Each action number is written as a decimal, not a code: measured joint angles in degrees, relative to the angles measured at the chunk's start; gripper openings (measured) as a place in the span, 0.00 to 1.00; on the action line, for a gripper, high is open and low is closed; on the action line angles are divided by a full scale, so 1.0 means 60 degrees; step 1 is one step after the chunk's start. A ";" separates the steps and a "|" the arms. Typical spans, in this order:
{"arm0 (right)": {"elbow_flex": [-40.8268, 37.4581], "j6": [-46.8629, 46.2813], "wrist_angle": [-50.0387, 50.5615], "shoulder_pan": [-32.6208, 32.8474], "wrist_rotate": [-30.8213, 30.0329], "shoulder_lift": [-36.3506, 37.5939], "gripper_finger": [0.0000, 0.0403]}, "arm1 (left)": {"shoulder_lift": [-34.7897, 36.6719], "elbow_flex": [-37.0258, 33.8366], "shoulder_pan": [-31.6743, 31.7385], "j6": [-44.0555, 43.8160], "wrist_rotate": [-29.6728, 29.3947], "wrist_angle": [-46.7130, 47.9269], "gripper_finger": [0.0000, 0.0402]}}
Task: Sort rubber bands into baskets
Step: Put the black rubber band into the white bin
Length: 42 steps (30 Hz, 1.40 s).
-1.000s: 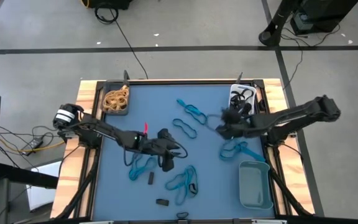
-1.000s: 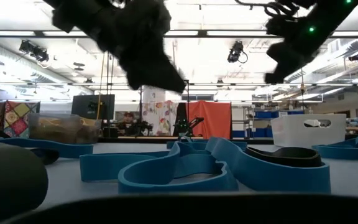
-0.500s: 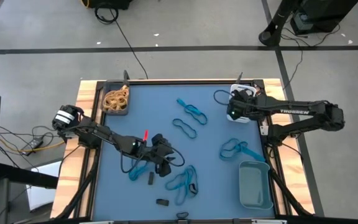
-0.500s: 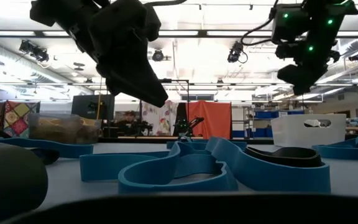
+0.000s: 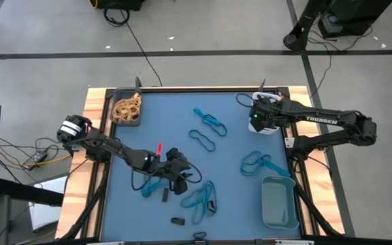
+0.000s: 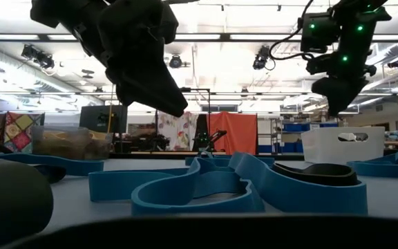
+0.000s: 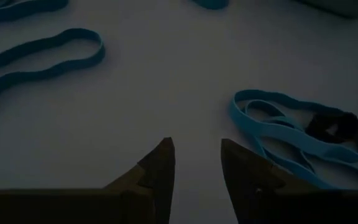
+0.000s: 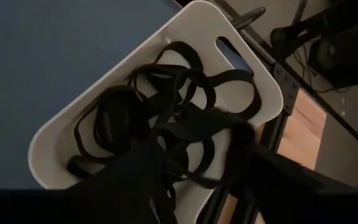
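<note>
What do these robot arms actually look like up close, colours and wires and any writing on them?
Both arms are dark, slim and jointed. The right arm carries white lettering along one link, and the right gripper shows small green lights with a black cable looping beside it. The left arm has a white-and-black end by the table's edge and a small red mark near the left gripper. Its jaws are dark, pointed wedges.
</note>
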<state>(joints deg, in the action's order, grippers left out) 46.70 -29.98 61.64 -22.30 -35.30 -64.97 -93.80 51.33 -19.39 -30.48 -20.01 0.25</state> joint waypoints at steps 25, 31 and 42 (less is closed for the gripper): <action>0.0004 0.1669 -0.4129 0.0166 0.3635 -0.1395 0.44 | 0.0084 0.0266 -0.1513 -0.2379 -0.1142 0.1911 0.34; 0.0004 0.1227 -0.2530 0.0094 0.2657 -0.2051 0.32 | 0.0087 0.0266 -0.2202 -0.3829 -0.1266 0.2575 0.34; -0.0004 0.0831 -0.1922 0.0686 0.2005 -0.0476 0.33 | 0.0087 0.0266 -0.2803 -0.5366 -0.0053 0.2843 0.34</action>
<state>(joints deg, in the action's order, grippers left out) 46.68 -25.00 50.11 -18.18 -23.26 -67.83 -93.27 52.93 -36.21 -62.68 -20.33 17.31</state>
